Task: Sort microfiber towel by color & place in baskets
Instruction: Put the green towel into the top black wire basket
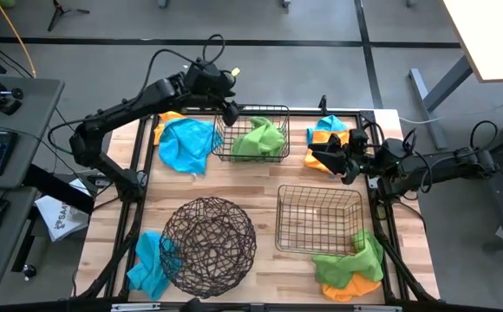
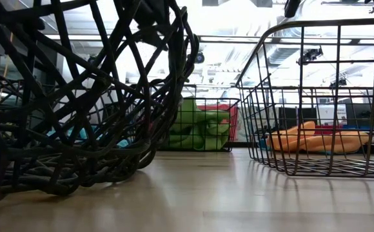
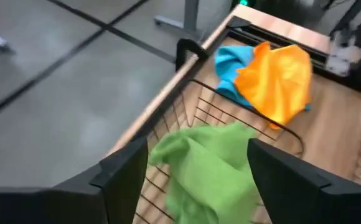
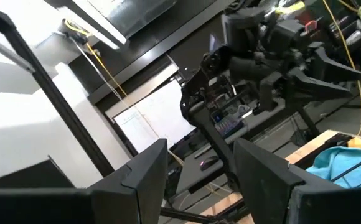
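Green towel [image 1: 260, 139] sits in the far rectangular basket [image 1: 251, 115], directly below the left gripper [image 1: 229, 111], which hangs over that basket's rim with fingers spread and nothing between them. Beside that gripper, outside the basket, a blue towel [image 1: 186, 144] lies on an orange one [image 1: 166, 119]. Right gripper [image 1: 334, 158] is open and empty, just beside the orange-and-blue towel pile [image 1: 325, 139] at the far right of the worktop [image 1: 269, 260]. Nearer than the right gripper: empty rectangular basket [image 1: 318, 218], then a green-on-orange towel pile [image 1: 351, 264]. Round woven basket [image 1: 208, 243] is well apart from both grippers, blue towel [image 1: 150, 260] touching its side.
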`<action>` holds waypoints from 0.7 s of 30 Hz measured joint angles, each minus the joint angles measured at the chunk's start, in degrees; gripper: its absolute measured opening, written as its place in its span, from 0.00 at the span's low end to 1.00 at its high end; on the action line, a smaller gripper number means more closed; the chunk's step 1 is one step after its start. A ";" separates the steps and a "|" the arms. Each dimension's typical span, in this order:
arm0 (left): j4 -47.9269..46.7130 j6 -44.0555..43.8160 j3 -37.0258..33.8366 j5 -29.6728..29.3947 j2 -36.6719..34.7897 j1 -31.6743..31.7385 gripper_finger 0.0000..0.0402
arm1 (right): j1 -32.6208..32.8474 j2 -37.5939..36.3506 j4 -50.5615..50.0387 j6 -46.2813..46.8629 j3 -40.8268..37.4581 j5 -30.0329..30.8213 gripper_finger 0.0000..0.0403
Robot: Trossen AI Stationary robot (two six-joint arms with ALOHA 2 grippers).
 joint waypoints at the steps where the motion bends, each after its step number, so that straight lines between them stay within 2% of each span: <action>1: -1.09 -0.79 -0.02 1.81 -0.46 -0.09 0.66 | 0.00 0.00 0.00 1.65 0.00 -0.07 0.45; 5: 0.07 -4.28 -3.42 10.41 -3.52 -3.65 0.66 | 0.24 0.07 -1.17 11.31 0.32 -6.97 0.45; 8: 6.37 -7.48 -9.88 11.05 -7.32 -8.61 0.66 | 3.21 1.38 -10.78 16.73 4.37 -13.61 0.45; 13: 17.51 -16.02 -22.09 5.12 -14.07 -16.77 0.65 | 13.20 7.36 -43.57 21.17 17.99 -21.54 0.45; 17: 20.57 -22.01 -28.37 -2.43 -17.61 -21.76 0.65 | 22.79 14.17 -69.54 24.03 28.92 -25.17 0.45; 21: 20.15 -24.16 -30.35 -7.78 -18.87 -24.37 0.65 | 31.68 19.74 -83.95 26.68 33.85 -25.22 0.45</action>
